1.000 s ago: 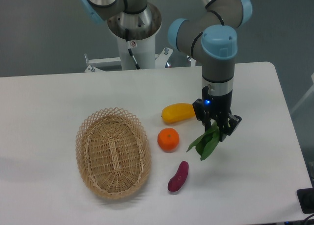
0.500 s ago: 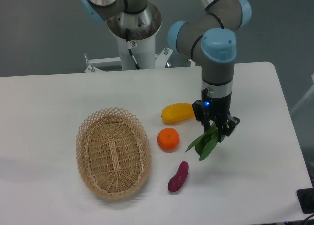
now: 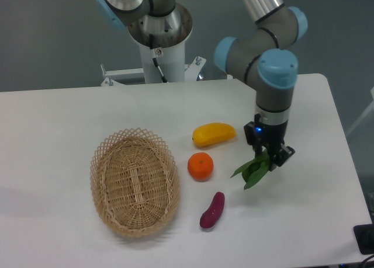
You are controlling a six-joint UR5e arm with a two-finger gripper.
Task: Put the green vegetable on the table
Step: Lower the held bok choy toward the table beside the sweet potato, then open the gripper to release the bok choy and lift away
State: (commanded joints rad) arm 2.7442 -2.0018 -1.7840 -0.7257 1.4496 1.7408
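**A:** Where do you have the green vegetable [image 3: 252, 170] right now?

**B:** Your hand [image 3: 269, 159] is clamped on its stalk end, so the dark leaves hang down and to the left, out below the fingers. It sits over the bare right part of the bench [image 3: 304, 221], to the right of the orange [image 3: 200, 166] and apart from it. I cannot tell whether the leaf tips touch the surface.

**A:** Why hold it that way?

**B:** My guess — gripping the firm stalk gives you a surer hold than the floppy leaves, and the spot below has nothing in the way. The yellow fruit [image 3: 214, 134] lies up-left, the purple piece [image 3: 212, 209] down-left, and the wicker basket [image 3: 134, 181] is well apart on the left.

**A:** Any labels or writing you can read?

**B:** None. There is no brand or text on the arm, the toys or the basket — only a small blue light on the wrist just above the hand.
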